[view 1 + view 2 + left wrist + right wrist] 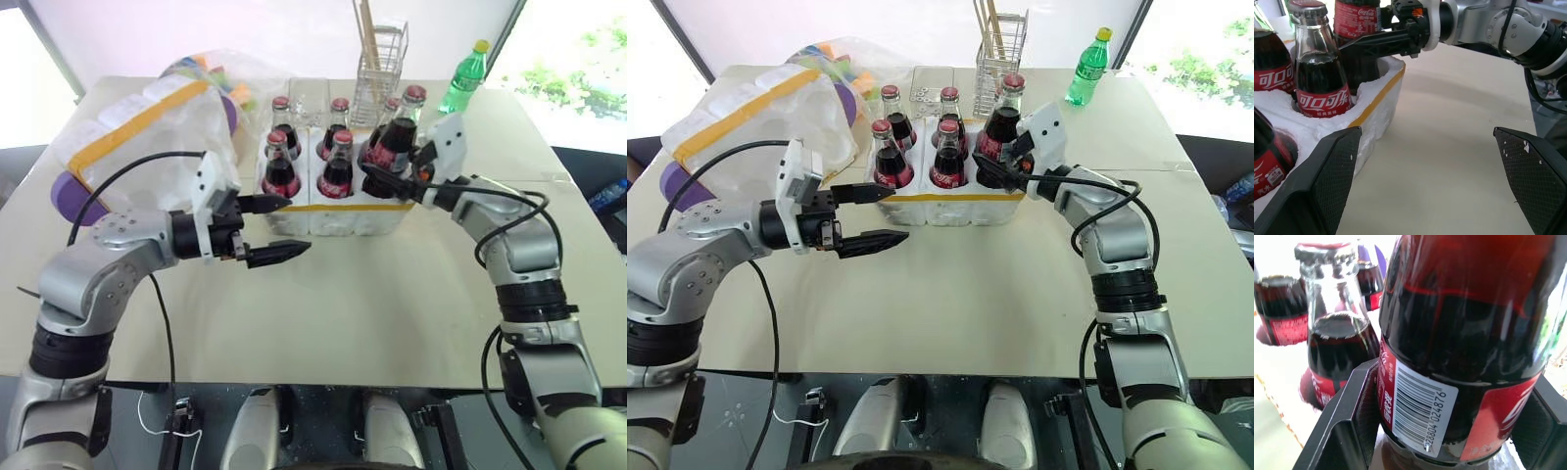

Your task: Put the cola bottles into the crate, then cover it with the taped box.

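Observation:
The crate (333, 219), a low white foam tray with a yellow tape band, stands mid-table with several cola bottles (337, 164) upright in its wells. My right gripper (384, 168) is shut on one more cola bottle (398, 137), held tilted at the crate's front right well; whether its base rests there I cannot tell. In the right wrist view that bottle (1459, 347) sits between both fingers (1347, 431). My left gripper (297, 225) is open and empty, just in front of the crate's front left corner. The taped box (147, 127) lies tilted to the crate's left.
A green plastic bottle (464, 78) and a wire rack (380, 59) stand behind the crate. A clear bag with coloured items (211, 70) lies behind the taped box, and a purple object (65, 192) shows at its left. Bare tabletop (372, 304) spreads in front.

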Motion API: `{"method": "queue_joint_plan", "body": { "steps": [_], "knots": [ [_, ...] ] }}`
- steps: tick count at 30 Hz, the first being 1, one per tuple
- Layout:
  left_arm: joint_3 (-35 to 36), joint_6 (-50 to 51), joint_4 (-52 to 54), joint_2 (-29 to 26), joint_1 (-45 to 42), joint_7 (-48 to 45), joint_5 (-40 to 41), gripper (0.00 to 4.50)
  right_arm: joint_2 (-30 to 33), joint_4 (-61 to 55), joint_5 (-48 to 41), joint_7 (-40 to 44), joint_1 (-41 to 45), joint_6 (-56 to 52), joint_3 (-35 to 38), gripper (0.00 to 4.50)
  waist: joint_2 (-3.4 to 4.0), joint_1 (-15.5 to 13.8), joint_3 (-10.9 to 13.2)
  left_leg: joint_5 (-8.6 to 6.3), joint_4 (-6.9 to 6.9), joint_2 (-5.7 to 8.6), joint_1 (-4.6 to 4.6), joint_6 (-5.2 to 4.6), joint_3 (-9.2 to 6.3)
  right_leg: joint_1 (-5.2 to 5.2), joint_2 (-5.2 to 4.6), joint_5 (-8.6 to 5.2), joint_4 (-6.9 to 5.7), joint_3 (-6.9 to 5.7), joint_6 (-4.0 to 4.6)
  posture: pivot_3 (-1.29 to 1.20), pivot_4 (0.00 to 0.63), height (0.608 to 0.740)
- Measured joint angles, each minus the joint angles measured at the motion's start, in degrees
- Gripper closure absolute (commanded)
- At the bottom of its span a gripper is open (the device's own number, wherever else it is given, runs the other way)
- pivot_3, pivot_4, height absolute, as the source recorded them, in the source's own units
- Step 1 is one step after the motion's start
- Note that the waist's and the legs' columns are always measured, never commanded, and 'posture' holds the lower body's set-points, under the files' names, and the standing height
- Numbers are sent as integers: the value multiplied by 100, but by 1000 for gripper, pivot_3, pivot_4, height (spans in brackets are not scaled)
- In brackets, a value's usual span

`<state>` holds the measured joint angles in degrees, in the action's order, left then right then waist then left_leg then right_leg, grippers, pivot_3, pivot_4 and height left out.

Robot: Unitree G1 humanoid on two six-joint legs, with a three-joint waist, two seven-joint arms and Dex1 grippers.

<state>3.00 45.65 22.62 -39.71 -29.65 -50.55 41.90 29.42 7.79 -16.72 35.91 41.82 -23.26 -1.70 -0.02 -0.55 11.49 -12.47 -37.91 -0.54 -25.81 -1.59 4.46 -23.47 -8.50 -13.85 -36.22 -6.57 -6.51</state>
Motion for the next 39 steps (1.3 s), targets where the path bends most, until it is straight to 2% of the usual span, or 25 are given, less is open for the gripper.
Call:
{"method": "queue_joint_plan", "body": {
  "steps": [12,14,16,23,27,32,39],
  "knots": [
    [17,-114,53,-3,84,104,-19,0,-17,474,444,179,279,-166,-240,1699,0,4,0,0,-2,0,7,0,0,6,0,0,0,0,0,0,150,736],
    [13,-133,53,2,83,108,-25,0,-75,632,484,197,367,-162,-255,682,-1,19,-1,-1,-2,0,19,-1,1,15,0,1,0,0,1,0,150,736],
    [8,-151,53,26,82,114,-43,0,-144,828,521,157,471,-210,-235,25,-2,28,-1,-6,-2,-3,30,-9,1,24,1,1,0,0,2,0,150,736],
    [12,-154,52,-23,86,121,-122,0,-216,766,382,190,544,-677,-23,25,-4,26,-3,-5,0,-6,30,-5,4,22,1,2,0,2,3,0,150,736],
    [119,-150,53,-136,192,188,-129,0,-37,264,132,458,515,-1038,40,25,-3,28,-2,-5,4,-5,23,-5,5,11,1,2,0,3,3,0,150,736],
    [779,-96,136,-707,435,228,-91,0,665,-492,-481,1008,556,-1687,446,25,-3,18,-2,-14,7,-5,19,-18,6,7,0,2,3,3,3,0,150,736],
    [2105,-36,290,-2220,1593,-297,-263,0,2039,-1022,-1236,2130,754,-2300,892,25,-3,19,0,-21,28,-8,18,-20,15,-11,-5,1,15,2,5,0,150,736]
  ]
}}
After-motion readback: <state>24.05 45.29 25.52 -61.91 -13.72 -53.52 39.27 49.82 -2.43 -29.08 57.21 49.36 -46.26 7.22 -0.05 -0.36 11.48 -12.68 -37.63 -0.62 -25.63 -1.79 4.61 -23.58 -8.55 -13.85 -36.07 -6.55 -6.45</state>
